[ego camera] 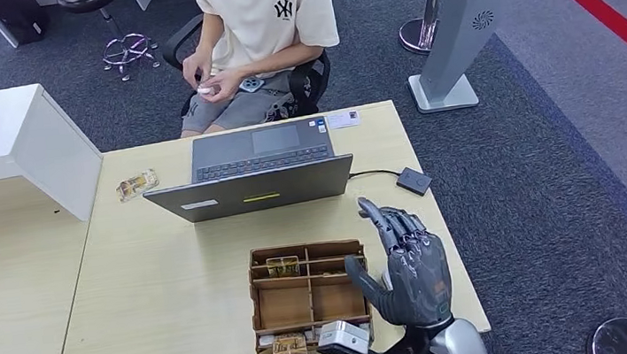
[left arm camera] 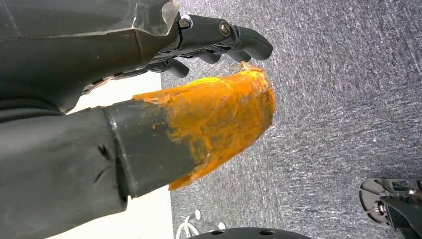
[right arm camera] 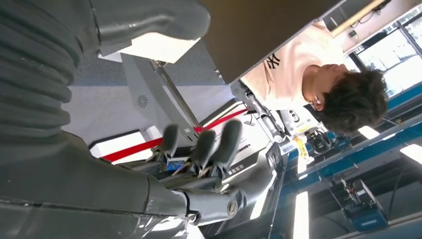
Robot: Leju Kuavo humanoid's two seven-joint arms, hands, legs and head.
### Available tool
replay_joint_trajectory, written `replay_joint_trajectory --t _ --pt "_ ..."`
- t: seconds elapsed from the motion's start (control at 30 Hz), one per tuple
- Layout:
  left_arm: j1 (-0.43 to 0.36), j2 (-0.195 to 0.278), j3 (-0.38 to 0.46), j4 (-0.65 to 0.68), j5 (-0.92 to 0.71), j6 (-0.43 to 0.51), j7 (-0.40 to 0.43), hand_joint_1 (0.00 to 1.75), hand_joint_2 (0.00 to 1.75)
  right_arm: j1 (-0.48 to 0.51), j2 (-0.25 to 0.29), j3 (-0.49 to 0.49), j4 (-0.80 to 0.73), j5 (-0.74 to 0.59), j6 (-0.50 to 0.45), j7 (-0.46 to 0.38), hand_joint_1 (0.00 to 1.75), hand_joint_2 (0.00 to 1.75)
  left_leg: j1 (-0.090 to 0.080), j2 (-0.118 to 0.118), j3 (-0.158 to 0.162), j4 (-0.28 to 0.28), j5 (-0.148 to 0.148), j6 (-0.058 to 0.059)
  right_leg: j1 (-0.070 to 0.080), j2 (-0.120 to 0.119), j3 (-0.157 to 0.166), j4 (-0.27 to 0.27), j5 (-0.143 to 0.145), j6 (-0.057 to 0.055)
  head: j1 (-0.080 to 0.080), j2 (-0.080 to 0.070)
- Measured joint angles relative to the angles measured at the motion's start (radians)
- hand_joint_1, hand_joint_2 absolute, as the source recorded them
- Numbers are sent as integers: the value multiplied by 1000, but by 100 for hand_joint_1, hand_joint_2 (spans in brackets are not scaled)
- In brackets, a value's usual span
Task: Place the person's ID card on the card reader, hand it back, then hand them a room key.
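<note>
My right hand (ego camera: 407, 266) hovers over the table's near right corner, fingers stretched out and apart, holding nothing; the right wrist view shows its spread fingers (right arm camera: 203, 149) bare. Just left of it stands a wooden compartment box (ego camera: 310, 300) with room key cards (ego camera: 283, 266) in it. A small black card reader (ego camera: 414, 181) on a cable lies beyond the hand. A white card (ego camera: 342, 119) rests at the table's far edge. The seated person (ego camera: 261, 23) holds a small white thing (ego camera: 205, 89) in both hands. My left hand (left arm camera: 209, 114), its thumb taped orange, hangs above carpet holding nothing.
An open laptop (ego camera: 261, 170) stands mid-table between the box and the person. A gold packet (ego camera: 136, 185) lies at the far left of the table. A white counter (ego camera: 11, 131) adjoins on the left. A grey stand (ego camera: 454, 36) rises beyond the table's right corner.
</note>
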Motion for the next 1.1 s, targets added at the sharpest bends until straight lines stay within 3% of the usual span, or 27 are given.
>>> replay_joint_trajectory --t 0.13,0.27,0.37,0.47,0.6,1.1 --pt "0 0 0 0 34 0 4 0 0 -11 -8 13 18 10 0 48 83 175 0 0 0 0 0 0 0 0 0 0 0 0 0 0" --pt "0 0 0 0 60 0 7 0 0 -22 -23 36 37 18 0 67 139 175 0 0 0 0 0 0 0 0 0 0 0 0 0 0" --pt "0 1 0 0 64 0 7 0 0 -25 -25 38 48 20 0 56 155 175 0 0 0 0 0 0 0 0 0 0 0 0 0 0" --pt "0 1 0 0 67 0 7 0 0 -25 -25 38 52 21 0 45 143 175 0 0 0 0 0 0 0 0 0 0 0 0 0 0" --pt "0 1 0 0 70 0 7 0 0 -25 -25 38 53 22 0 37 97 175 0 0 0 0 0 0 0 0 0 0 0 0 0 0" --pt "0 2 0 0 73 4 2 0 0 -28 -67 102 95 67 0 106 80 175 0 0 0 0 0 0 0 0 0 0 0 0 0 0"
